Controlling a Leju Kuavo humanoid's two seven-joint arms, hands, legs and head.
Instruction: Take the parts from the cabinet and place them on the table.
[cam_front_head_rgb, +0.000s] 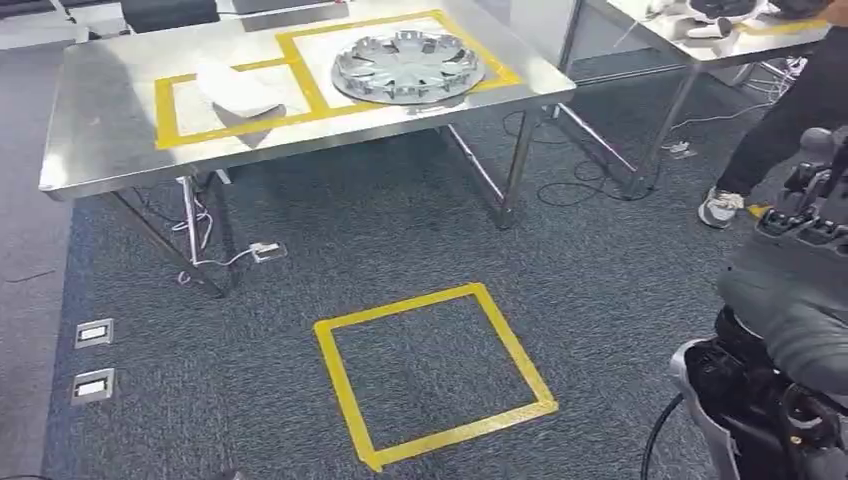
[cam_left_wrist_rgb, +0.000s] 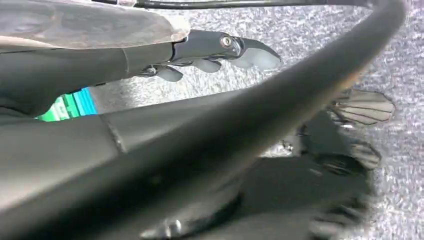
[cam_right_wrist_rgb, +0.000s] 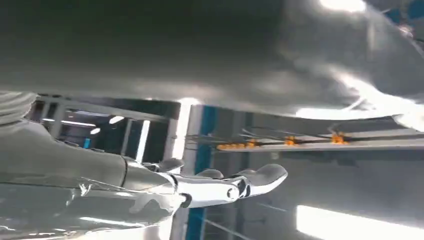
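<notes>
Two parts lie on the steel table (cam_front_head_rgb: 110, 150) at the far side of the head view: a silver hubcap (cam_front_head_rgb: 407, 66) and a white curved part (cam_front_head_rgb: 236, 88), each inside a yellow taped box. My right hand (cam_front_head_rgb: 808, 195) is raised at the picture's right edge, well short of the table. In the right wrist view the right hand's fingers (cam_right_wrist_rgb: 235, 182) stretch straight out with nothing between them, and a large blurred grey surface (cam_right_wrist_rgb: 210, 50) lies beside them with a gap. My left hand (cam_left_wrist_rgb: 220, 50) hangs over the carpet, fingers straight and holding nothing.
A yellow taped square (cam_front_head_rgb: 430, 375) marks the grey carpet in front of me. A second steel table (cam_front_head_rgb: 700, 35) stands at the back right, with a person's leg and shoe (cam_front_head_rgb: 722, 205) beside it. Cables trail under the tables, and floor sockets (cam_front_head_rgb: 93, 332) sit at the left.
</notes>
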